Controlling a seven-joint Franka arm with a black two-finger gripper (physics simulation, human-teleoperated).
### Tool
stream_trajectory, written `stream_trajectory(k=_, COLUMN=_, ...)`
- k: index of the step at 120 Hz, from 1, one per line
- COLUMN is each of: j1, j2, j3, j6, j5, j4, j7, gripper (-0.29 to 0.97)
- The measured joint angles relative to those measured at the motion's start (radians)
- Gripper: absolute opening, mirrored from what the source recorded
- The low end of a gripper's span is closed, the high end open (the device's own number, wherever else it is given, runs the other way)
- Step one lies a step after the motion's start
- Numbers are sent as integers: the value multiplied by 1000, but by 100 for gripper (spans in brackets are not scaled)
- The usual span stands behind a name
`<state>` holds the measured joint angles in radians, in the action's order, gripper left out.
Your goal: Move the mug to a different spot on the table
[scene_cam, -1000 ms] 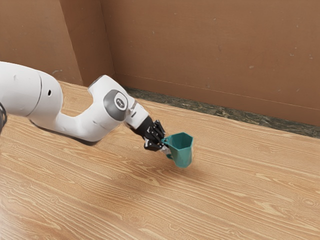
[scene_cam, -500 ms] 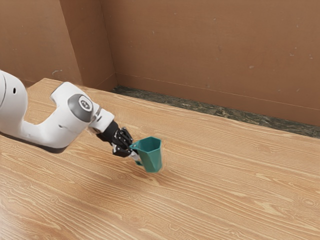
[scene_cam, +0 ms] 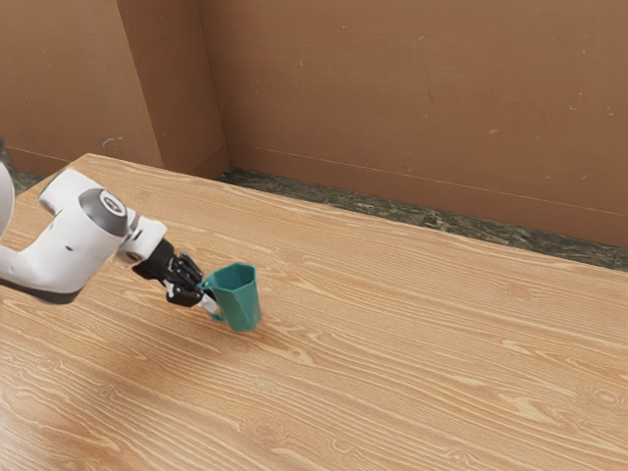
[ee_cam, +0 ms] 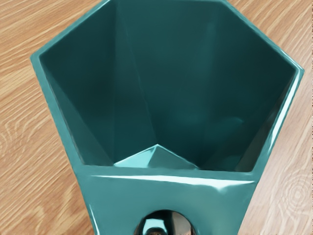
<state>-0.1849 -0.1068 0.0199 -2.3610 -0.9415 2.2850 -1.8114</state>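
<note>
A teal mug [scene_cam: 236,294] with faceted, six-sided walls hangs tilted just above the wooden table [scene_cam: 412,334], left of the middle in the exterior view. My black gripper [scene_cam: 204,296] is shut on the mug's handle side, reaching in from the exterior view's left. In the wrist view the mug [ee_cam: 166,98] sits right under my hand, its open mouth facing the camera and its inside empty. The handle is mostly hidden by the fingers.
The table's far edge runs along a brown wall [scene_cam: 412,98], with a dark floor strip [scene_cam: 442,218] between them. A brown pillar [scene_cam: 167,78] stands at the back left corner. Bare wood stretches to the exterior view's right and front.
My arm has drawn back toward the exterior view's left, carrying the mug with it from near the table's middle to the left part. The grip on the mug is unchanged.
</note>
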Motion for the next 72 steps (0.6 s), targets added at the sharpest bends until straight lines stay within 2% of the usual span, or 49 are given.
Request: stream_trajectory(k=72, j1=3, j2=-7, j3=61, j6=11, j5=-4, j4=52, j7=-44, gripper=0)
